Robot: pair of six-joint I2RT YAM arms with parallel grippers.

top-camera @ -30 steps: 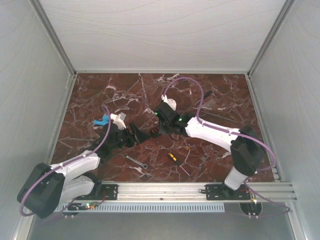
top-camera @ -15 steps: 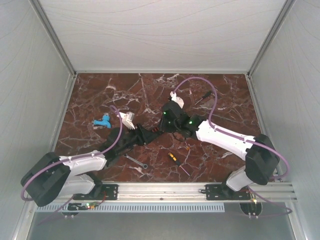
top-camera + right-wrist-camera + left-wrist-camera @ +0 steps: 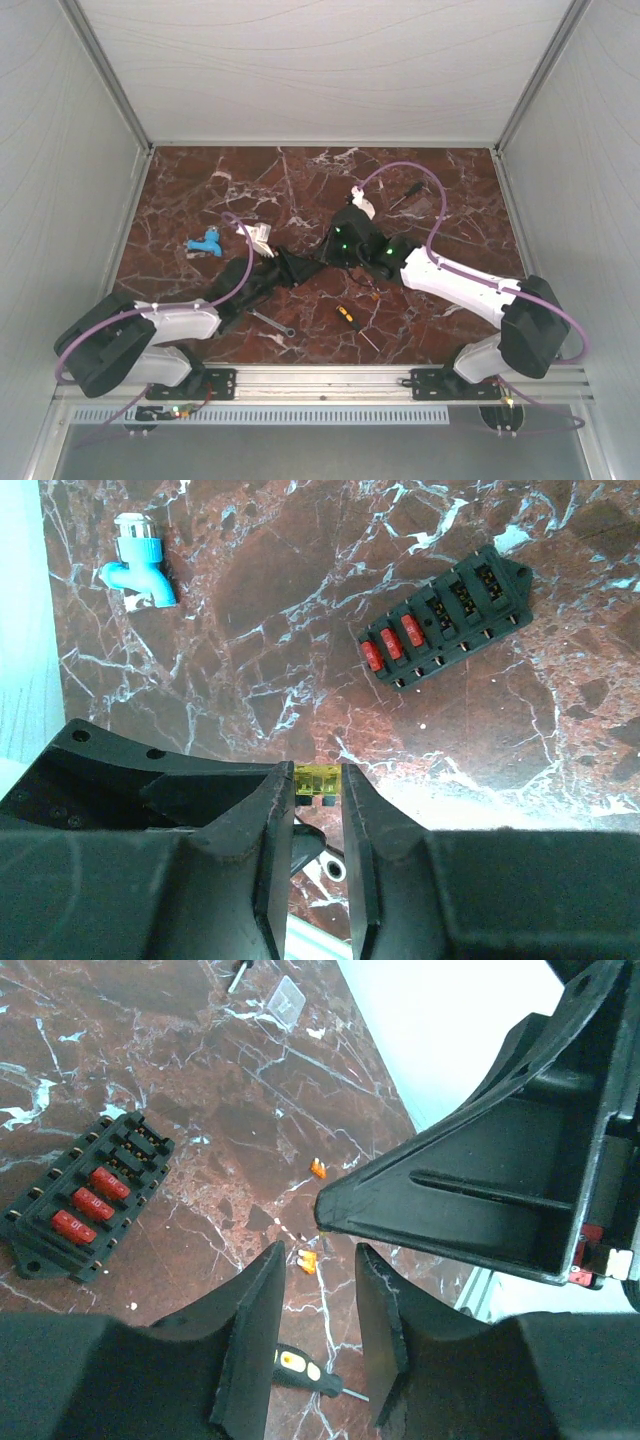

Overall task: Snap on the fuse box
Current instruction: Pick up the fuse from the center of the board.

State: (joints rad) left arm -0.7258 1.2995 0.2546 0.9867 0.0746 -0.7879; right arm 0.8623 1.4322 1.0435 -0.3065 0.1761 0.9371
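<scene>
My right gripper (image 3: pixel 318 790) pinches a yellow fuse (image 3: pixel 318 777), held up at the left gripper's fingers, away from the fuse box (image 3: pixel 445 615), which lies flat mid-scene on the table (image 3: pixel 250 630). My left gripper (image 3: pixel 315 1265) hangs narrowly parted and empty close by, probably to take the fuse.

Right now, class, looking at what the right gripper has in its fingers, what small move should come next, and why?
Probably close the left gripper on the yellow fuse, then open the right gripper to hand it over. The right gripper pinches the fuse beside the left one's parted fingers, and the box lies apart from it with only three red fuses seated at one end.
</scene>
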